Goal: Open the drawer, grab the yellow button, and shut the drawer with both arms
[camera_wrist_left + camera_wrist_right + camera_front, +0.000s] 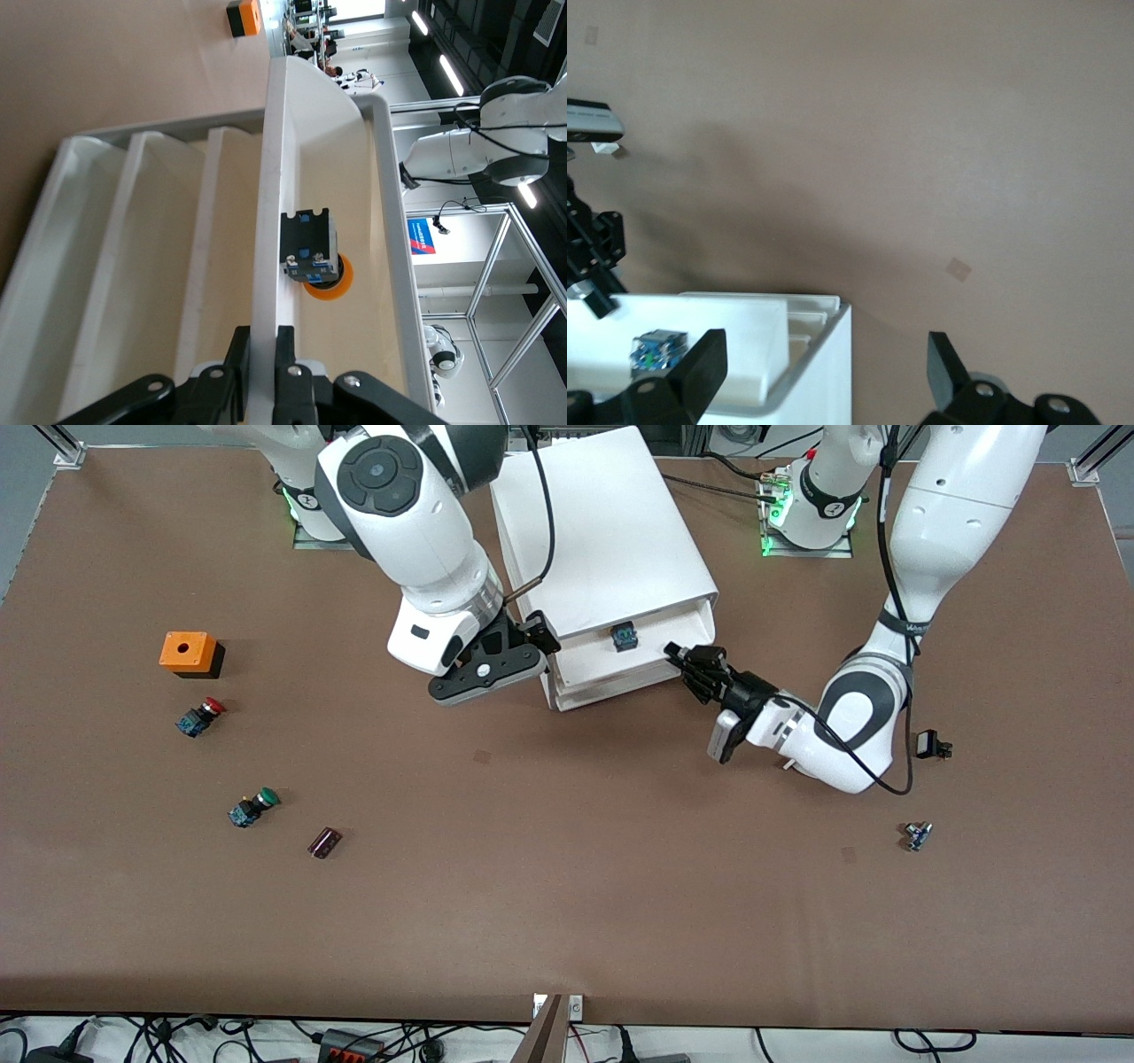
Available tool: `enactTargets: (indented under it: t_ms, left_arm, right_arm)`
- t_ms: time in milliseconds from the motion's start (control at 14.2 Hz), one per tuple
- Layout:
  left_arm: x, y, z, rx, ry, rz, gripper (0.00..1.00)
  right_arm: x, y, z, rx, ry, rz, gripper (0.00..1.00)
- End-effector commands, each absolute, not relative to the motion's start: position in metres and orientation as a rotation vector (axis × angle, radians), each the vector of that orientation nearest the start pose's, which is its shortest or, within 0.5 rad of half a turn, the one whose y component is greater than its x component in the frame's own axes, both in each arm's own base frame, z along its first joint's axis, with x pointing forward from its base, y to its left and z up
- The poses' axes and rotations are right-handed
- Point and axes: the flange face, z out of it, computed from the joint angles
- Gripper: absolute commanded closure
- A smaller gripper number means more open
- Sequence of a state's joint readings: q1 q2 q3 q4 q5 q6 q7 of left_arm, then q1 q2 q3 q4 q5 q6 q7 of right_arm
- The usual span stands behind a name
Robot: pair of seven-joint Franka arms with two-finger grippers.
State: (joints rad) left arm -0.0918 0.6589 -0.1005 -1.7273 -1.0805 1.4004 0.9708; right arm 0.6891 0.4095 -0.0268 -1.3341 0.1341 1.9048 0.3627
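Drawer (620,651), the uppermost tray of the white cabinet (602,540), stood pulled partly out with the button (625,638) lying inside it, its orange cap turned toward the cabinet's inside in the left wrist view. The left gripper (680,657) was pinched shut on the drawer's front wall, at the corner toward the left arm's end of the table, the button just inward from its fingers (283,354). The right gripper (523,642) hung over the cabinet's other front corner, its jaws spread wide and gripping nothing, one fingertip above the tray near the button and the other out over the bare table (567,886).
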Motion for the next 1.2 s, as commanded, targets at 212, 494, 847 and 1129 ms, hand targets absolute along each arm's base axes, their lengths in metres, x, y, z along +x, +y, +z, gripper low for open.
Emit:
enactTargets:
  t_ms: [212,494,847,1129]
  left_arm:
    - [0.612,-0.191,0.210,1.668,-0.610,-0.367,0.98]
    - [0.621,-0.179,0.212,1.707,-0.575,-0.372,0.90]
    - [0.625,-0.173,0.226,1.729,-0.544,-0.388,0.00]
    - [0.643,-0.166,0.262,1.802,-0.422,-0.474,0.00]
  right_arm:
    - [0.523,0.504,0.514,-2.929,-0.356,-0.172,0.00]
    - [0.500,0.543,0.495,-2.929,-0.445,-0.159,0.00]
    - [0.474,0.584,0.464,-2.993,-0.445,-0.192,0.00]
    - [0.473,0.599,0.450,-2.976,-0.450,-0.212,0.00]
